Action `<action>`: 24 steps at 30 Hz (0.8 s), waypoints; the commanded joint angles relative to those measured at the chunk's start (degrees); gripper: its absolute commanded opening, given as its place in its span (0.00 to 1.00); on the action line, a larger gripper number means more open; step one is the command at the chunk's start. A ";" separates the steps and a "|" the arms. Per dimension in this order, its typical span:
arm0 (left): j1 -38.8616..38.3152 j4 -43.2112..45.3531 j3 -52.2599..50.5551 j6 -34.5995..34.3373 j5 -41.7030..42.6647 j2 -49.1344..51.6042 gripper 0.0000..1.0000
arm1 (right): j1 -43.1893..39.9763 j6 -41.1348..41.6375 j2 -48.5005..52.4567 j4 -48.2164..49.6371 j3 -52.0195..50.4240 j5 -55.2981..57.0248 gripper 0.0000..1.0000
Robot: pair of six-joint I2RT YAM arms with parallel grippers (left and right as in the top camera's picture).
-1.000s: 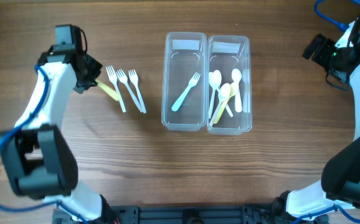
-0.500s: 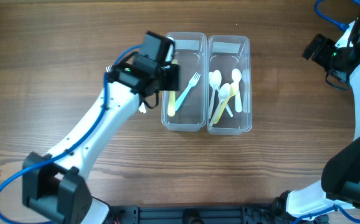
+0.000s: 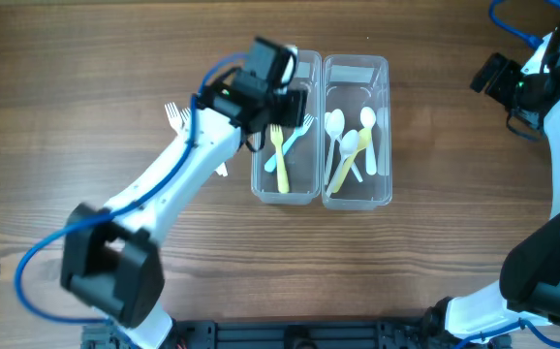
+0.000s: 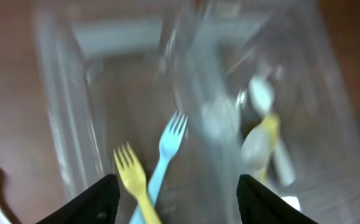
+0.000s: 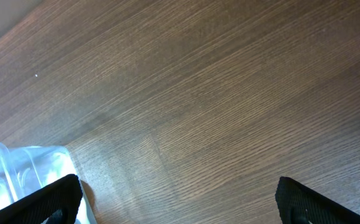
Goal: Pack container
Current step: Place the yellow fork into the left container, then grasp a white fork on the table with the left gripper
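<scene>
left end effector [image 3: 285, 109]: wide, holding nothing, over left container [image 3: 258, 184]. yellow fork [image 3: 280, 160] lies free inside, directly below it, beside blue fork [image 3: 295, 133], long axis top-to-bottom. white forks [image 3: 173, 114] on counter [image 3: 115, 58] lie frame-left, partly under arm; left arm nearer. right end effector [image 5: 180, 196]: wide, empty.
</scene>
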 commanded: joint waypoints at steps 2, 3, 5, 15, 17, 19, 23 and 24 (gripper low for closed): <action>4.00 -8.09 3.19 -0.26 -15.58 -6.78 0.67 | 0.28 0.07 0.33 0.17 0.48 -0.48 0.99; 6.82 -12.68 3.10 -3.08 -16.44 -6.08 0.70 | 0.28 0.04 0.33 0.17 0.48 -0.48 0.99; 12.98 -18.21 2.19 -11.69 -16.02 -3.93 0.73 | 0.28 0.07 0.33 0.24 0.48 -0.48 1.00; 29.51 -11.17 -4.26 -15.61 -3.69 15.19 0.64 | 0.28 0.50 0.33 0.33 0.48 -0.50 0.99; 29.18 -9.64 -4.26 -12.94 -3.69 17.31 0.61 | 0.28 0.50 0.33 0.26 0.48 -0.50 1.00; 28.79 -8.09 -4.26 -12.81 -3.72 18.53 0.61 | 0.28 0.50 0.33 0.24 0.48 -0.48 0.99; 28.81 -7.26 -4.26 -12.83 -3.72 18.86 0.53 | 0.28 0.46 0.33 0.20 0.48 -0.48 0.99; 28.81 -7.04 -4.28 -12.81 -3.74 18.88 0.50 | 0.28 0.48 0.33 0.20 0.48 -0.48 0.99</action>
